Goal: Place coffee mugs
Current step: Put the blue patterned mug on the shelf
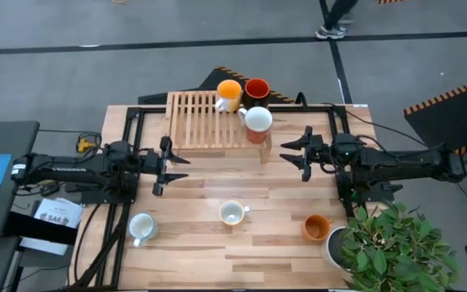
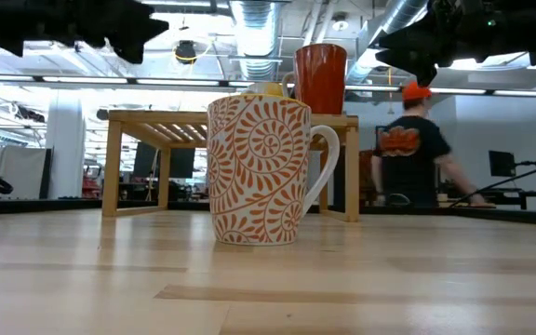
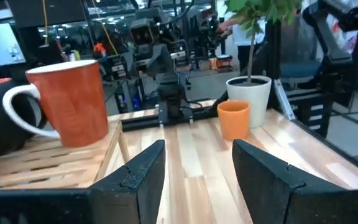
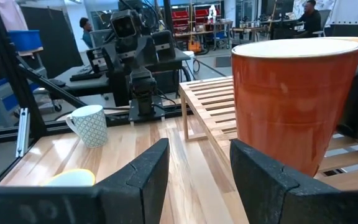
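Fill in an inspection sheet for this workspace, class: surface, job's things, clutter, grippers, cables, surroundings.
Surface: wooden table, a mug near the middle.
Job's things: three mugs on the slatted rack: orange mug, red mug, white-rimmed mug. On the table: white mug, patterned mug, small orange mug.
Clutter: potted plant.
Grippers: left gripper, right gripper, jaws open, empty.
Cables: black cables off the left edge.
Surroundings: person behind.

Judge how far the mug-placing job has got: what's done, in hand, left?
Done: three mugs on the wooden rack, yellow, dark red and red-bodied. In hand: nothing; left gripper and right gripper hover open, empty. Left: three mugs on the table, at and.
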Robot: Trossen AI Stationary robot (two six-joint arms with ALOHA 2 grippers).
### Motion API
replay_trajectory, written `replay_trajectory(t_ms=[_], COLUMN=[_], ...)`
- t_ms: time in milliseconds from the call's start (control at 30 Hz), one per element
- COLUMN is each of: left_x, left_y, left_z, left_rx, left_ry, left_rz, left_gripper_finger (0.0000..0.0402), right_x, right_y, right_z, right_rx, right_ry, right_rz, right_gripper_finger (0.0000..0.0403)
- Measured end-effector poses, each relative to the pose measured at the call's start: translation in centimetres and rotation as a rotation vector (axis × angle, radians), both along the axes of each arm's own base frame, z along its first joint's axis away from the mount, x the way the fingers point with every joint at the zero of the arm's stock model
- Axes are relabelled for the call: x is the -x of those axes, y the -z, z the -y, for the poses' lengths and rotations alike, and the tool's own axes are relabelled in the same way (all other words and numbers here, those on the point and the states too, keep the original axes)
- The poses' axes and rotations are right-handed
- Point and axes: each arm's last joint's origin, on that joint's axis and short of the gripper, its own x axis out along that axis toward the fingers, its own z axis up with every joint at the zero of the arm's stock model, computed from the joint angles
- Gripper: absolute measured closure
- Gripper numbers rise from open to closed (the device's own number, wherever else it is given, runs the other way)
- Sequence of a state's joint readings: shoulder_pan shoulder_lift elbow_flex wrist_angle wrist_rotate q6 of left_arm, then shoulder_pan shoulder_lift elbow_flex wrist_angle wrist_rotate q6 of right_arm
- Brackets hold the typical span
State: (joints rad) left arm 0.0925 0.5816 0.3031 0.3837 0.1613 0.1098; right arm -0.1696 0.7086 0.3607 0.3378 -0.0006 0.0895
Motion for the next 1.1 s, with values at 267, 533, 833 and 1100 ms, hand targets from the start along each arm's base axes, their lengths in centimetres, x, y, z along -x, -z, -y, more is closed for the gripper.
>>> replay_trajectory(t_ms=[267,533,833,1100], left_x=[0.6,1.5,1.2,0.8], left_y=[-4.2,-6.0,-2.7,0.2], left_z=[1.6,5.6,11.5,13.4], left_rx=[0.164,0.341,0.136,-0.117], left_ry=[0.231,0.105,0.024,0.03], left_rz=[-0.341,-0.927,-1.273,-1.487], left_gripper_finger=[0.0228,0.0228,0.0228,0.0228], right_x=[0.0,0.0,0.0,0.0], right_y=[0.0,0.0,0.1,0.1], right_z=[0.0,0.0,0.0,0.1], right_rx=[-0.008,-0.008,-0.009,-0.008], right_ry=[0.001,0.001,0.002,0.006], right_rz=[0.001,-0.001,-0.006,-0.006], right_gripper_finger=[0.0207,0.0207,0.0207,0.0207])
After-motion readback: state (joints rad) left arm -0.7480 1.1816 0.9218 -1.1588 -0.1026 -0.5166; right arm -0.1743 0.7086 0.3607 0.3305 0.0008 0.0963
